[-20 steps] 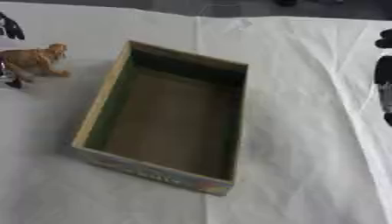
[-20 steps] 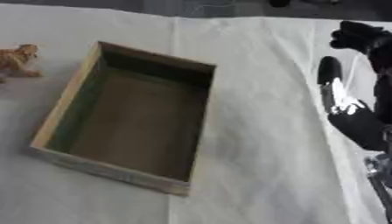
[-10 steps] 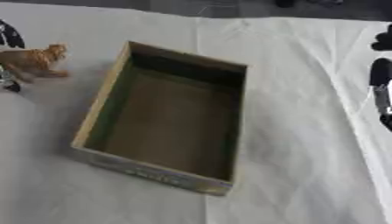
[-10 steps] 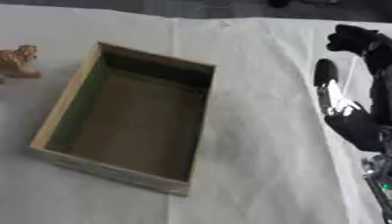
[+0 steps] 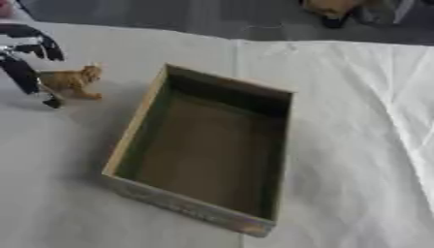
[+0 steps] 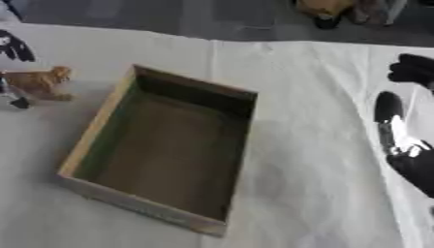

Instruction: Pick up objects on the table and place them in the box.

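The box [image 5: 203, 157] sits in the middle of the white table cloth [image 5: 356, 121]. It is open on top and nothing is in it, so it looks ready to take a toy.

To the left of the box, near its far corner, stands a small tan toy animal [image 5: 74, 81]. It could be a lion or a dog; it is too fuzzy to tell. It stands on its feet on the cloth, apart from the box, with its head pointing toward the box.

The left hand [image 5: 27, 72] is on the far side of the toy from the box. Its dark fingers [image 5: 44, 46] curl over the toy's back end, and one reaches down to the cloth just behind it. The hand looks set to grab the toy, but I cannot tell if it is closed on it yet.

The right hand [image 6: 405, 145] is well off to the right of the box, at the edge of the right eye view. Its fingers look straight and relaxed and it holds nothing.

The wall of the box next to the toy is tall, so the toy would need to go up and over it. Nothing lies between the toy and the box. The cloth to the right of the box is bare too.
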Robot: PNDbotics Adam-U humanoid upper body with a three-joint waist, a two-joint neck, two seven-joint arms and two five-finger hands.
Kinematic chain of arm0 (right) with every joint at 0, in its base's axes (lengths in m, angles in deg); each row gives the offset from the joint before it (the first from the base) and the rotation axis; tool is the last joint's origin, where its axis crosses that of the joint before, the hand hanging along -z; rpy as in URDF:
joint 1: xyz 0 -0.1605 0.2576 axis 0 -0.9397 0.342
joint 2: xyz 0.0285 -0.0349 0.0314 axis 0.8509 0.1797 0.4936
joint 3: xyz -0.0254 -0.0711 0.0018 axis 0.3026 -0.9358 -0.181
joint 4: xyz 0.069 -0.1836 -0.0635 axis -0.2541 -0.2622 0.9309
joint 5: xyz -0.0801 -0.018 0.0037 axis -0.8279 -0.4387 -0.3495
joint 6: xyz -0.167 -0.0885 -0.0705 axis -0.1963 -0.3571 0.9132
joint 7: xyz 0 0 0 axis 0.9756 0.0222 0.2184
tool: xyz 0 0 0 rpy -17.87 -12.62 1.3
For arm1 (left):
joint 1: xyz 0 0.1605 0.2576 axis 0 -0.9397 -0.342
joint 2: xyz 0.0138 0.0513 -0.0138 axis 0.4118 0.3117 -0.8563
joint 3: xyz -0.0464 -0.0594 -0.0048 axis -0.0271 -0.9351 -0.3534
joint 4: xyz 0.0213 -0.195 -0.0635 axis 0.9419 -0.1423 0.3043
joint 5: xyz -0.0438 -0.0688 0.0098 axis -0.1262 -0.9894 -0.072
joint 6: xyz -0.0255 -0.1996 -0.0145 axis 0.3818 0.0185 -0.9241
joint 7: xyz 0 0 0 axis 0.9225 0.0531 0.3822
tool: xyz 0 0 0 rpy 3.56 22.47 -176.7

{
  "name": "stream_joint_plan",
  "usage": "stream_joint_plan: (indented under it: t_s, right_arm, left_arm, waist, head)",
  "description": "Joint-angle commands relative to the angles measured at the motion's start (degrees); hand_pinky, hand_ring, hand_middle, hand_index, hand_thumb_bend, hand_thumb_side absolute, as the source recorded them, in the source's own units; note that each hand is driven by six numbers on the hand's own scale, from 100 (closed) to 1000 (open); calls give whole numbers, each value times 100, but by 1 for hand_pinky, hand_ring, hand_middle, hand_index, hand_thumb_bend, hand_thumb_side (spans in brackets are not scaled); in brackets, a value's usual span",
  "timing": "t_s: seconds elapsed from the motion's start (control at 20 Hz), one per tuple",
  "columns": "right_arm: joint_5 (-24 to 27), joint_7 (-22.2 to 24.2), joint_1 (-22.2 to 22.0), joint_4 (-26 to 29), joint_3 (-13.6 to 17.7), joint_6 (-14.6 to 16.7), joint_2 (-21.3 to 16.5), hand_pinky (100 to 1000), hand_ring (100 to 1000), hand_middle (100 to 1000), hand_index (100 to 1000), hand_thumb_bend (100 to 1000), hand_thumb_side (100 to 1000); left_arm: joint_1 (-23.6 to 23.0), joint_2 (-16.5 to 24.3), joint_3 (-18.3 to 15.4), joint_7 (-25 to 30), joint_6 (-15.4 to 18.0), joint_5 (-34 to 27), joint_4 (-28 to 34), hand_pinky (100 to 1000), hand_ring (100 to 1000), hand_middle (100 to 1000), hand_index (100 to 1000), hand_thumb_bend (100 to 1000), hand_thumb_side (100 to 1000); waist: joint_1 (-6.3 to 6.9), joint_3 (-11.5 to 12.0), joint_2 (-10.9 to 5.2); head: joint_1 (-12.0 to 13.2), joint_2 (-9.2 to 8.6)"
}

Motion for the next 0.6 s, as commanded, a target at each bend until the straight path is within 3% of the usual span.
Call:
stream_joint_plan:
  t_s: [0.05, 0.6]
  right_arm:
    - [-3, 13, 20, 80, 53, -2, -70, 831, 717, 692, 836, 215, 655]
    - [13, -22, 45, 80, 71, 7, -45, 834, 717, 691, 836, 215, 655]
  left_arm:
    - [159, 96, 9, -99, -28, 16, 120, 870, 818, 739, 811, 823, 203]
    - [88, -21, 84, 45, 36, 286, -29, 869, 816, 732, 796, 816, 191]
  waist:
    - [25, -4, -184]
    - [-7, -33, -123]
  head:
    - [-22, -52]
    - [-117, 31]
